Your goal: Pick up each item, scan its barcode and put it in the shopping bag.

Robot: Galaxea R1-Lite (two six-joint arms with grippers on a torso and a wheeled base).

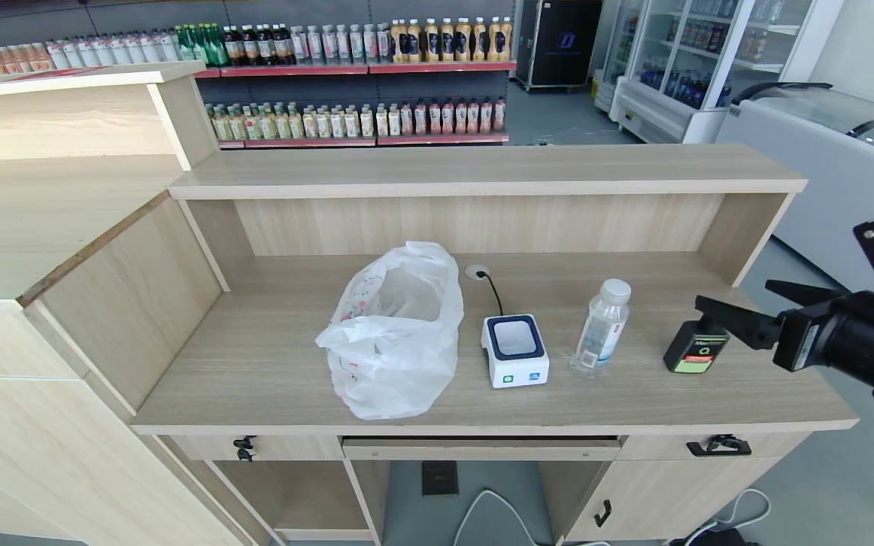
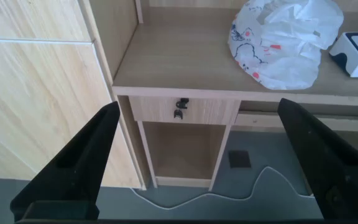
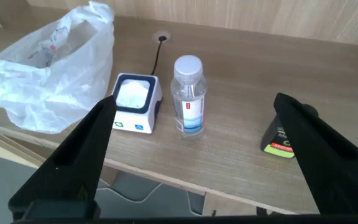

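The right jaws are spread, the small black bottle (image 1: 695, 349) standing on the tabletop (image 1: 255, 364) well beyond and below their tips. It is judged light, rigid, easily toppled; its flat sides should be gripped. The left jaws are likewise spread.

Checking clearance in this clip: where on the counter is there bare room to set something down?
Bare counter lies between the left side wall and the shopping bag, and behind the bottle. Crowded: scanner, bottle and black container stand close, right end effector still high above the counter.

R end effector (image 1: 733, 294) & L end effector (image 2: 199, 106), both wide open
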